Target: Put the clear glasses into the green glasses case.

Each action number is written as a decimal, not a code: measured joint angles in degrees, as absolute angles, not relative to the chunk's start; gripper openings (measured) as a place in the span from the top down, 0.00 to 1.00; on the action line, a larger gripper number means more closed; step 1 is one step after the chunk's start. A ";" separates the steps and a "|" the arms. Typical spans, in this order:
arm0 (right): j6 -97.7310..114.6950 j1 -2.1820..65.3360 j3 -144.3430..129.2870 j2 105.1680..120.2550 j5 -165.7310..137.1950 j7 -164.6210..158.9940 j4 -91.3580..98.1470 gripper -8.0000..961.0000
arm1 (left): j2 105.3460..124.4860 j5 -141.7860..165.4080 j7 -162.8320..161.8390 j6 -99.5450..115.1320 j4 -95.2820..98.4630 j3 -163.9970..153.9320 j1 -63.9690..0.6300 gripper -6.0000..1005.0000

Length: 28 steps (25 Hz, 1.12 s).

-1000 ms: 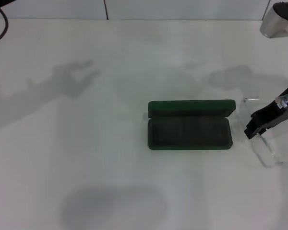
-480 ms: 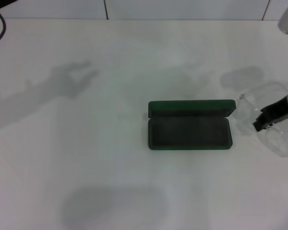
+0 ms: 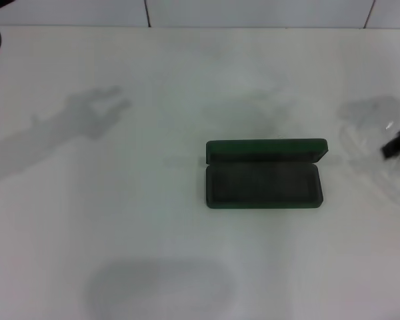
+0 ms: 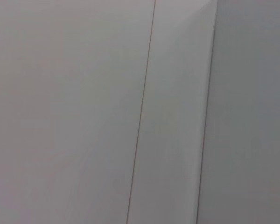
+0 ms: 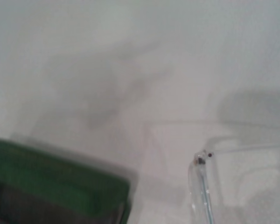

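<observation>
Our right gripper (image 3: 398, 145) shows only as a dark tip at the table's (image 3: 153, 220) right edge; it pinches the clear glasses (image 3: 377, 157) there. Well left, the green glasses case (image 3: 263, 175) lies open, rounded-cornered, with bare white tabletop around.
</observation>
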State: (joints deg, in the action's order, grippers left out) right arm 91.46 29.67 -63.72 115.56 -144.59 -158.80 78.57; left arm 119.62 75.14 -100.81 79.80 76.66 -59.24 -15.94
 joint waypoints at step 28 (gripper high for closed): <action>95.01 11.26 -75.71 115.82 -82.09 -93.35 92.73 0.88 | 119.79 65.16 -100.49 105.89 68.74 -55.50 -14.46 0.66</action>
